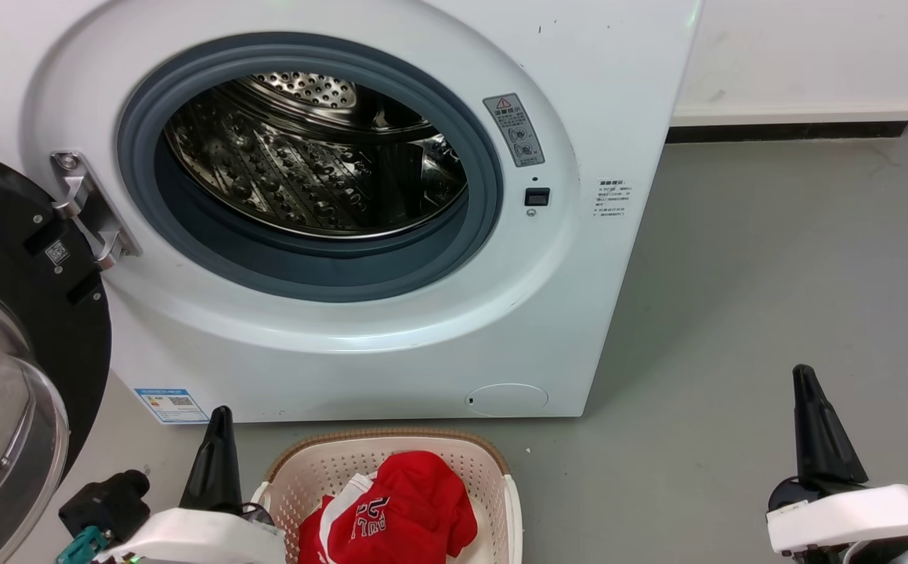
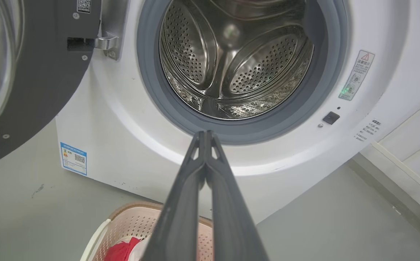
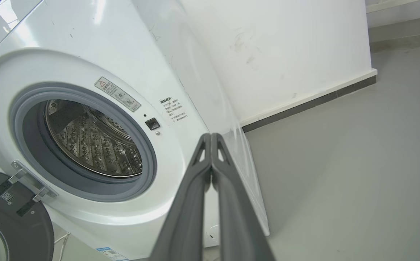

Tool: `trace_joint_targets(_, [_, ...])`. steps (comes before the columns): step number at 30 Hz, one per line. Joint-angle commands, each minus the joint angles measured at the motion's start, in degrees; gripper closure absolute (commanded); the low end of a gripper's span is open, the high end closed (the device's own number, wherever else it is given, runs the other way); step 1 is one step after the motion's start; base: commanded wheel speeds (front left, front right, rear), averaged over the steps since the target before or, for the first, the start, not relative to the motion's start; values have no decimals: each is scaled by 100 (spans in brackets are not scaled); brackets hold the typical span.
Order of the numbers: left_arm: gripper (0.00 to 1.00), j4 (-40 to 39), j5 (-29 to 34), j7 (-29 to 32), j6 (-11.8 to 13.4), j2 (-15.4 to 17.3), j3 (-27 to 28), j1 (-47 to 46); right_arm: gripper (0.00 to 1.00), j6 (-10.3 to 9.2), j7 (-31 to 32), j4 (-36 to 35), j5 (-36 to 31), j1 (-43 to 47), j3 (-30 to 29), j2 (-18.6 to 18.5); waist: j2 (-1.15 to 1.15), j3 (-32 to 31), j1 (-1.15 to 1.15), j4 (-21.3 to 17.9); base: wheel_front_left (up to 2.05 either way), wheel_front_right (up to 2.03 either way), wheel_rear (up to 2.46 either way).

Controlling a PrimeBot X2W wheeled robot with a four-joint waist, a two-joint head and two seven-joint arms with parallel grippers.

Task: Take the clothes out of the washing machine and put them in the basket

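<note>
Left gripper [image 2: 206, 135]: the two dark fingers are pressed together tip to tip with nothing between them. It points up at the lower lip of the porthole. Right gripper [image 3: 211, 136]: fingers also closed together and empty, aimed past the machine's right front corner over bare grey floor [image 1: 775, 274].

Key relation: the clothes [image 1: 406, 509] lie just right of the left gripper and below its fingertips, low in the head view. The left arm is much nearer, the right gripper well apart. The red jersey is a crumpled heap with white trim and black-and-white lettering, and it has no clear long axis.

Containers: the basket [image 1: 391, 435] sits on the floor right in front of the washing machine [image 1: 579, 78] and holds the red heap. Its near end is cut off by the frame. The drum [image 1: 305, 157] shows only bare perforated steel in all three views, no fabric visible. The door [image 1: 15, 258] is swung wide open to the left.

Judgement: the task looks finished. If anything is left, it is hidden low behind the grey seal, and the left arm would check.
</note>
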Motion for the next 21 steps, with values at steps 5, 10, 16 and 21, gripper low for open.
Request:
trace_joint_targets(5, [100,64,-932,211,-96,23,75,-284,100,-2,188,98,974,-280,8,-79,0,-16,0,-1,0,0,0])
trace_joint_targets(10, [100,127,-1367,310,-132,23,107,-329,100,-2,281,172,1424,-319,3,-89,0,-25,0,-2,0,0,0])
trace_joint_targets(16, [100,202,-1862,427,-174,22,144,-400,100,-2,392,261,1929,-377,-3,-97,0,-36,0,-3,0,0,0])
trace_joint_targets(21, [100,266,-2252,516,-202,22,172,-436,100,-2,477,331,2327,-423,-13,-102,0,-45,0,-3,0,0,0])
